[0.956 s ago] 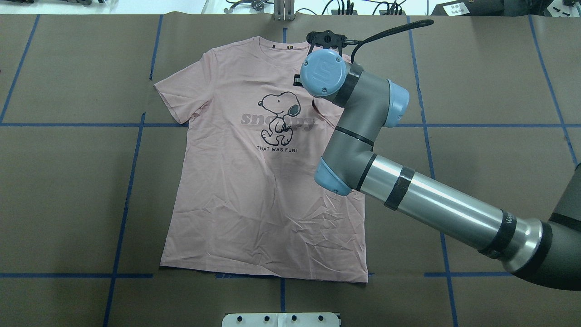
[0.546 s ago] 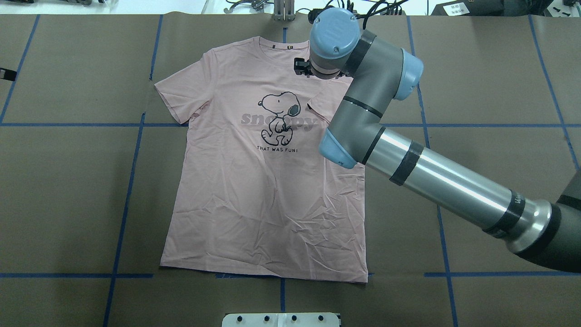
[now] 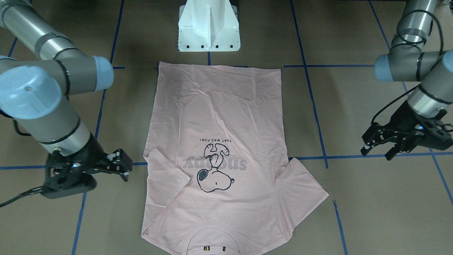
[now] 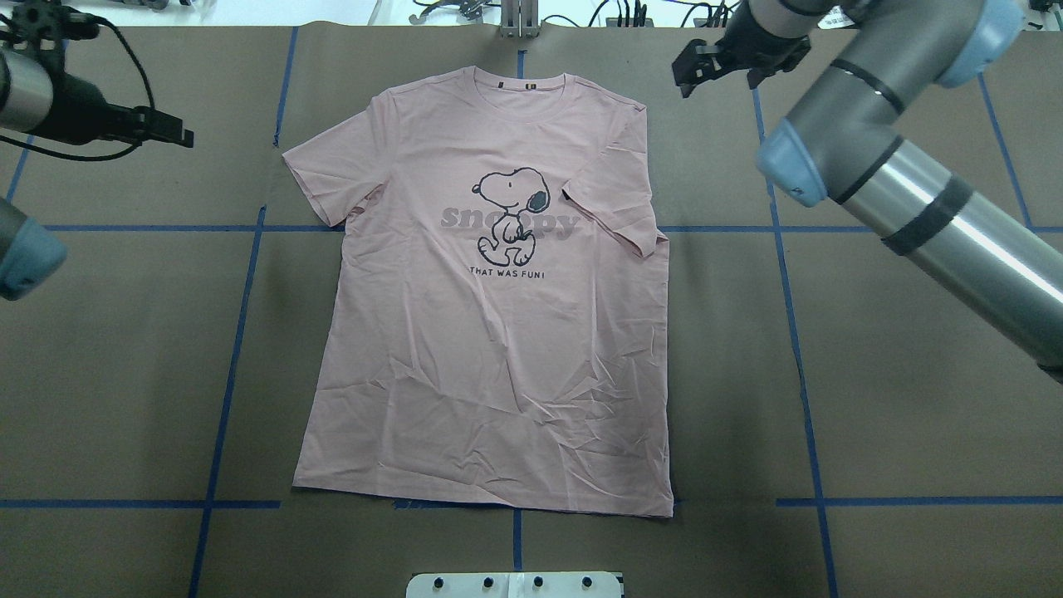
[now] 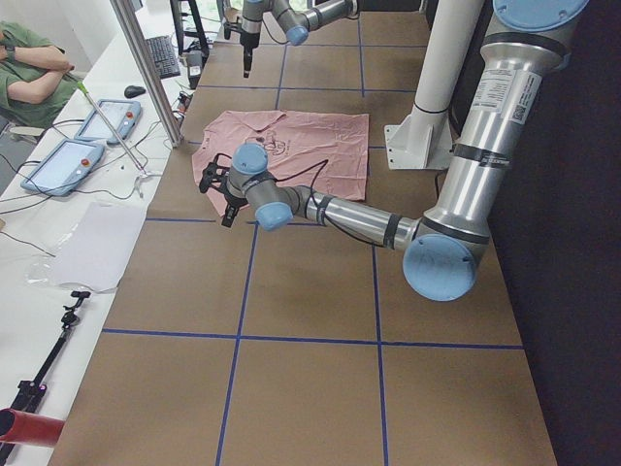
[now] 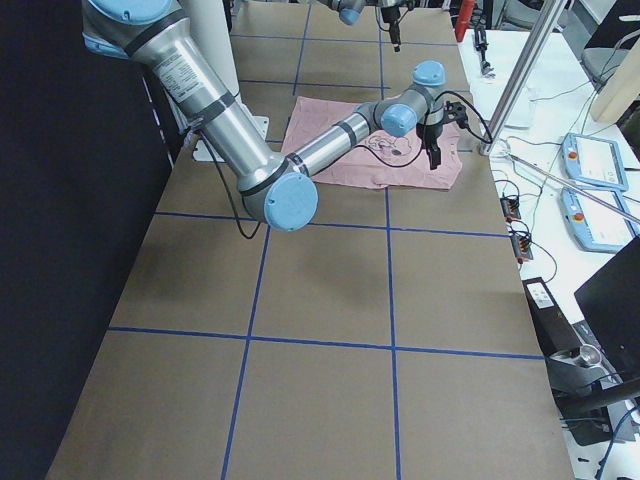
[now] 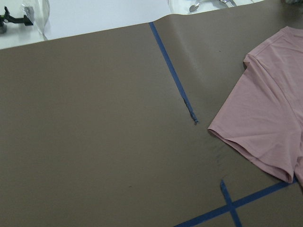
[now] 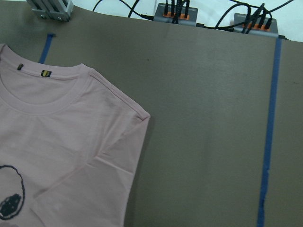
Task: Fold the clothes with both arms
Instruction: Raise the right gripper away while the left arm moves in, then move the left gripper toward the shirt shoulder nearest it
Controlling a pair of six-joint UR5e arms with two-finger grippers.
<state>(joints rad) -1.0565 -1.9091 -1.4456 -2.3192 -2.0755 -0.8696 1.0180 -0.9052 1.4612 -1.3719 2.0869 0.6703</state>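
Observation:
The pale pink T-shirt [image 4: 490,349] lies flat and print up on the brown table. Its sleeve on the right arm's side [image 4: 610,208] is folded in over the chest. The other sleeve [image 4: 328,174] lies spread out. My right gripper [image 4: 716,83] is open and empty, above the table just beyond that folded shoulder; it also shows in the front view [image 3: 124,166]. My left gripper [image 4: 178,135] is open and empty, well left of the spread sleeve, and shows in the front view [image 3: 376,154]. The wrist views show the spread sleeve [image 7: 265,118] and the collar [image 8: 47,94], no fingers.
The white pedestal base [image 3: 208,32] stands at the shirt's hem side. Blue tape lines [image 4: 241,332] grid the table. A metal bracket [image 4: 519,21] and cables sit at the far edge. A person [image 5: 29,73] and tablets [image 5: 68,160] are beside the table.
My right arm has lifted off the folded sleeve and swung back and right, clear of the shirt. My left gripper has come into view at the left. The sleeve stays folded.

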